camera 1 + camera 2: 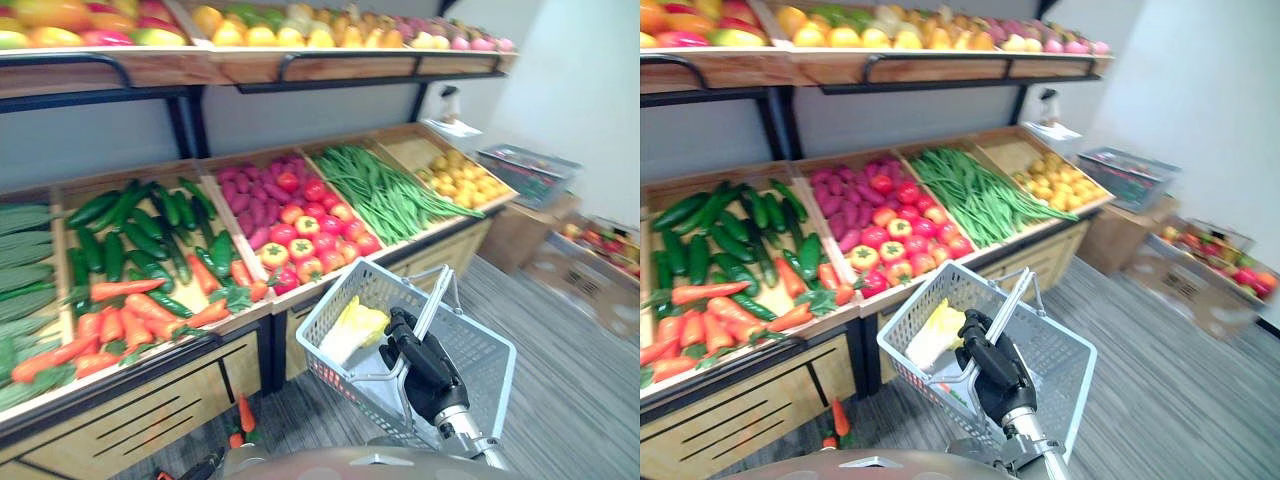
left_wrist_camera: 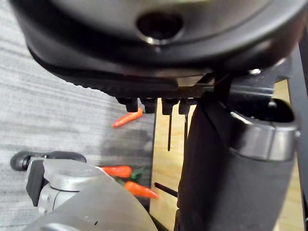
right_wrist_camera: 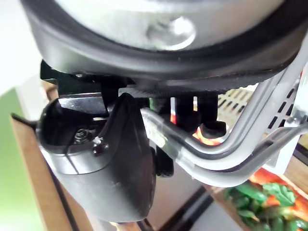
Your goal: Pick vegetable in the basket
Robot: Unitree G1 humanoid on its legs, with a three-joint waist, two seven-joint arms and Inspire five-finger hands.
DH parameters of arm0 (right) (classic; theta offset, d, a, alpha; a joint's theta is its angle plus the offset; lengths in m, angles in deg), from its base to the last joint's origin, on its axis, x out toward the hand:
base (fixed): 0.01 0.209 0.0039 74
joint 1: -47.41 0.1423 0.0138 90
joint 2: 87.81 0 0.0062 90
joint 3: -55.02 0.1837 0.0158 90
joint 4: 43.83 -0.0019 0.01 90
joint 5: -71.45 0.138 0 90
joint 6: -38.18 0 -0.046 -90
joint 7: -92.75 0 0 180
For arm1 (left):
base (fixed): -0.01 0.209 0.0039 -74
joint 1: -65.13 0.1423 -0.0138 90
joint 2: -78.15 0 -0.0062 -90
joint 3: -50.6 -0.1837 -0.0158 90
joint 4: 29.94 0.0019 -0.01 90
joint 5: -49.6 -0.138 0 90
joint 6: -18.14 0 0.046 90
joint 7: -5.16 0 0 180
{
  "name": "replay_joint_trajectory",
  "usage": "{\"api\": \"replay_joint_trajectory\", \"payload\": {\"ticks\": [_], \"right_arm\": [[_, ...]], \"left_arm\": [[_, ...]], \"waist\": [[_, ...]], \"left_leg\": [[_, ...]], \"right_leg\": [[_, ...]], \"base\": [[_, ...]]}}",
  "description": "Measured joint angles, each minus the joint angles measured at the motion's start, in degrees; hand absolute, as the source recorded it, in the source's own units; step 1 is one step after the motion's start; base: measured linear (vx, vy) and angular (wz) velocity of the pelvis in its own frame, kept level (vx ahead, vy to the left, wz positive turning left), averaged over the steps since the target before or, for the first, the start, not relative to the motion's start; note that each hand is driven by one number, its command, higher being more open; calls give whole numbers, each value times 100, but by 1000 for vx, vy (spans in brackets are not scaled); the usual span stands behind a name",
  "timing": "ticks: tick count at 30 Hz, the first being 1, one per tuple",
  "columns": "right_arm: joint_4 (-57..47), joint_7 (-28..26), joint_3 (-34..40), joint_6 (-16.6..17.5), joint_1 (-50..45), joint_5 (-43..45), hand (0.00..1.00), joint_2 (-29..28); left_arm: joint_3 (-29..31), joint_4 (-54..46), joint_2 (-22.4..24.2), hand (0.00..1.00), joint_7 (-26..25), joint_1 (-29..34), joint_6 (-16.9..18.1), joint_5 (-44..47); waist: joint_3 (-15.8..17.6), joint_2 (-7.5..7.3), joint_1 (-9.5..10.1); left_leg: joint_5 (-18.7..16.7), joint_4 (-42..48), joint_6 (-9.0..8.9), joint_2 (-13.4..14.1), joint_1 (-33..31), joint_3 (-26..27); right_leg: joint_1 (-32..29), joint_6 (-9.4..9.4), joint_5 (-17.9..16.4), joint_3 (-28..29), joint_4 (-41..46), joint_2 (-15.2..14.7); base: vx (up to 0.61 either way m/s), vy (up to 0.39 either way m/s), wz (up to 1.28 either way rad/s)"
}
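Grey plastic basket [image 1: 485,365] hangs from the right hand [image 1: 425,365], curled round its handle. Orange carrots [image 1: 125,315] lie up-left on the stand [image 1: 150,400], mostly crosswise, nearer the low left hand [image 2: 96,57], which is open and empty.

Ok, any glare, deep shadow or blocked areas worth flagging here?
Left eye view: even light over the vegetable bins, white wall bright at the right. Right wrist view: the right hand blocks much, shaded; glints on the basket handle it grips. Left wrist view: left hand dark, soft shadow on the floor beside the carrots.
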Motion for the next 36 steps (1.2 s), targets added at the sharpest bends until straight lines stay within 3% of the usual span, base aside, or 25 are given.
{"api": "replay_joint_trajectory", "payload": {"ticks": [1, 2, 3, 4, 5, 7, 8, 9, 10, 11, 12, 13, 15, 18, 21, 31, 34, 36], "right_arm": [[-11, 0, 40, 1, 0, 0, 0, -40], [-15, 8, 133, 2, 28, 0, 0, -77], [-17, 14, 202, 2, 63, 0, 0, -52], [-17, 18, 228, 2, 71, 0, 0, -45], [-16, 27, 256, 5, 155, 1, 0, 16], [-13, 56, 233, 5, 384, 2, 0, 115], [37, 143, 220, 6, 680, 1, 0, 203], [195, 236, 213, 7, 951, 2, 0, 248], [255, 274, 261, 9, 1099, 1, 0, 250], [269, 321, 179, 55, 1211, 5, 0, 195], [276, 355, 57, 95, 1299, 51, 0, 137], [291, 387, -33, 93, 1372, 52, 0, 178], [294, 398, -257, 95, 1377, 104, 0, 286], [302, 398, -530, 92, 1294, 231, 0, 414], [299, 379, -591, 93, 1291, 333, 0, 393], [142, 381, -468, 95, 576, 491, 0, 364], [-52, 380, -469, 95, 419, 491, 0, 365], [-81, 378, -516, 95, 424, 490, 0, 336]], "left_arm": [[-40, 6, -67, 100, -15, -72, 0, -3], [-205, 36, -160, 100, -39, -215, -1, -13], [-363, 39, -194, 100, -41, -332, -1, -61], [-435, 30, -200, 100, -41, -389, 2, -136], [-709, -22, -185, 100, -29, -510, 4, -238], [-918, -189, -193, 100, 50, -554, 19, -238], [-942, -250, -173, 100, 18, -674, 13, -233], [-951, -248, -96, 100, 18, -809, 16, -228], [-955, -269, -43, 100, 33, -813, 46, -228], [-995, -402, -27, 100, 32, -840, 155, -227], [-996, -473, -111, 100, 12, -930, 150, -224], [-993, -470, -102, 100, 12, -963, 129, -225], [-1097, -455, -39, 100, 64, -990, 129, -233], [-1177, -307, 78, 100, 135, -1023, 141, -243], [-1127, 3, 106, 100, 69, -1009, 142, -219], [-860, 575, 82, 100, 40, -1154, 143, -262], [-772, 714, 83, 100, 26, -1244, 134, -426], [-694, 711, 90, 100, 13, -1212, 146, -414]], "waist": [[49, -40, -12], [127, -51, -12], [165, -20, -38], [165, -22, -58], [169, -50, -90], [173, -92, -68], [194, -80, -100], [154, 94, 9], [111, 221, 120], [111, 69, 111], [146, -108, 116], [153, -105, 126], [143, -70, 131], [94, 23, 159], [47, 138, 187], [-42, 282, 147], [8, 344, 140], [95, 364, 178]], "left_leg": [[22, -9, 39, 59, 7, 134], [104, -21, 184, 199, 37, 342], [122, -51, 208, 326, 97, 511], [159, -102, 217, 336, 140, 576], [247, -240, 226, 308, 252, 781], [228, -195, 195, 300, 294, 1078], [153, -47, 84, 332, 179, 1148], [195, -315, 114, 281, 52, 1143], [352, -500, 122, 340, 18, 1206], [456, -541, 143, 305, 38, 1527], [477, -459, 104, 288, 68, 1688], [484, -423, 93, 318, 71, 1792], [588, -604, 76, 377, 151, 2077], [866, -1004, 119, 436, 212, 2276], [1066, -1018, 159, 728, 215, 2447], [1244, -799, 169, 1092, 866, 2730], [1302, -381, 204, 1291, 1031, 2348], [1709, 257, 473, 1273, 955, 1023]], "right_leg": [[-48, -165, 49, -363, 15, -123], [-247, -417, -107, -1134, 394, -412], [-396, -606, -267, -1824, 1217, -685], [-405, -707, -338, -2097, 1632, -798], [-314, -929, -605, -2628, 2630, -1162], [-326, -1023, -928, -3191, 3144, -1568], [-471, -1058, -870, -3651, 2998, -1540], [-444, -1001, -830, -3596, 2051, -1101], [-390, -1026, -998, -3659, 2010, -1001], [-278, -963, -1371, -3946, 2731, -1295], [-23, -484, -1671, -4113, 2246, -1258], [-28, -505, -1681, -4179, 2048, -1196], [76, -454, -1620, -4248, 1449, -926], [175, -432, -1232, -4168, 645, -539], [477, -571, -672, -4074, -391, 33], [1350, -714, -337, -3660, -1398, 558], [1625, -780, -224, -3302, -1629, 710], [1839, -812, -202, -2727, -1660, 760]], "base": [[-70, 66, -65], [-51, 77, -66], [-28, 63, -52], [56, 11, -51], [68, -33, -47], [38, -64, -93], [-97, -59, -153], [-138, -51, -159], [-164, -25, -164], [-76, -66, -136], [-45, -80, -113], [-8, -76, -98], [11, -36, -67], [-21, -28, -26], [13, -98, -34], [27, -54, -21], [34, -1, -60], [23, 41, -114]]}}
